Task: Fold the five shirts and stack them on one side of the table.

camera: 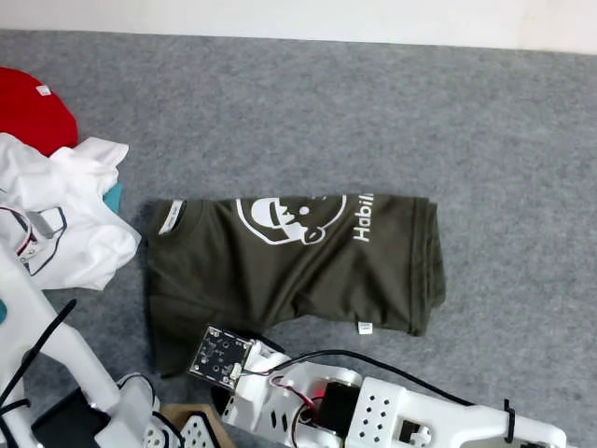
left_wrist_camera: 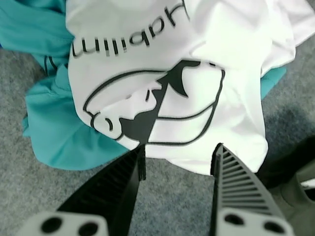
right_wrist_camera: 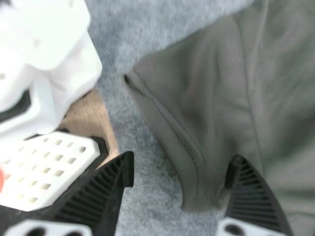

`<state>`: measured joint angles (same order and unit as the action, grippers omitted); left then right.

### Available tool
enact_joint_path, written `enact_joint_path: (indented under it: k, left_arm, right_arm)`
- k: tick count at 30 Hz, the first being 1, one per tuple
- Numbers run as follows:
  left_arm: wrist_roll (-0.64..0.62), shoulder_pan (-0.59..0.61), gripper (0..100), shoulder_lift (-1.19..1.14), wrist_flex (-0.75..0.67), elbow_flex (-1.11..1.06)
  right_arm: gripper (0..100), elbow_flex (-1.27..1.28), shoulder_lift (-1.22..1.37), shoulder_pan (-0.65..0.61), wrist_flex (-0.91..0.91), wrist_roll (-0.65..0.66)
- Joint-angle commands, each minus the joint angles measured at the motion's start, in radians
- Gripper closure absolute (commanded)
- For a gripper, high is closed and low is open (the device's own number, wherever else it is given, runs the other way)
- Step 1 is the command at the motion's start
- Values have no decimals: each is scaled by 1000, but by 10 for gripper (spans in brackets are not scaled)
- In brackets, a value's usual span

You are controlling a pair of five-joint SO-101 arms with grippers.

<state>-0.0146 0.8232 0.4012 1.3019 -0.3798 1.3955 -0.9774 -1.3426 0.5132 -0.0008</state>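
- Red shirt bunched at the far left edge of the grey table.
- White shirt crumpled just beside it, lying on a teal shirt.
- Left gripper above the white shirt's edge, jaws apart, holding nothing.
- Olive shirt mid-table, partly folded, print up.
- Right gripper over the olive shirt's near corner, jaws apart, empty.

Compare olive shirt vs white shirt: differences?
The olive shirt lies partly folded mid-table; the white shirt is bunched at the side. Olive carries white print, white carries dark. White rests on a teal shirt, olive directly on the grey mat. Both bear a round logo.
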Motion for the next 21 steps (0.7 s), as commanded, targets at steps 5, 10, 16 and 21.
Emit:
enact_joint_path:
  k: [5, 10, 16, 21]
  left_arm:
    - [6, 2, 772, 4, -41, 5]
    - [5, -5, 772, 2, -32, 90]
    - [5, 28, 772, 2, -40, 154]
    - [5, 44, 772, 2, -41, 153]
  right_arm:
    - [700, -48, 50, 51, -33, 74]
    - [700, -176, 266, 64, -44, 72]
    - [700, -280, 492, 61, -47, 72]
    - [700, -285, 621, 61, -166, 77]
